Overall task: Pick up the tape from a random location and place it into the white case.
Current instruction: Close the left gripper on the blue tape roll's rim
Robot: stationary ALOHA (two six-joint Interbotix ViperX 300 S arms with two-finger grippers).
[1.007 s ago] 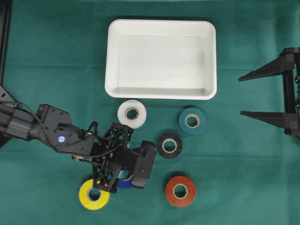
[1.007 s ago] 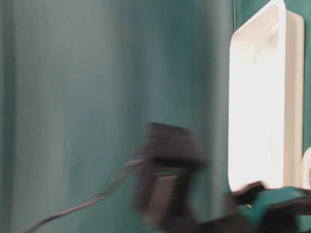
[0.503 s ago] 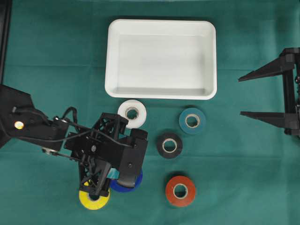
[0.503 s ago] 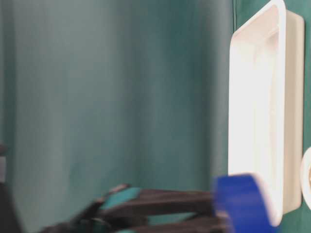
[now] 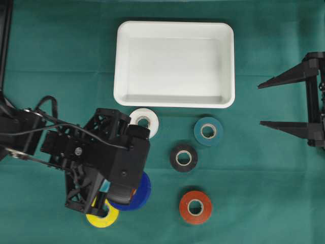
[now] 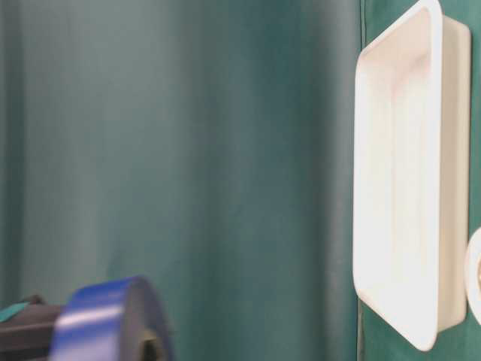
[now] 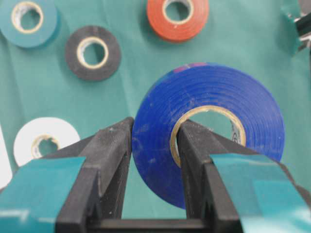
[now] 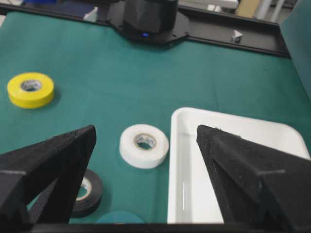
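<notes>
The left gripper (image 7: 153, 145) pinches the blue tape roll (image 7: 209, 131) through its wall, one finger inside the core, lifted well short of the white case (image 5: 175, 63). The roll looks light and stiff; that wall grip suits it.

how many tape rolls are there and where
6. Blue roll clamped in the left gripper; yellow partly under that arm; white just below the white case; teal, black, red on the cloth.
</notes>
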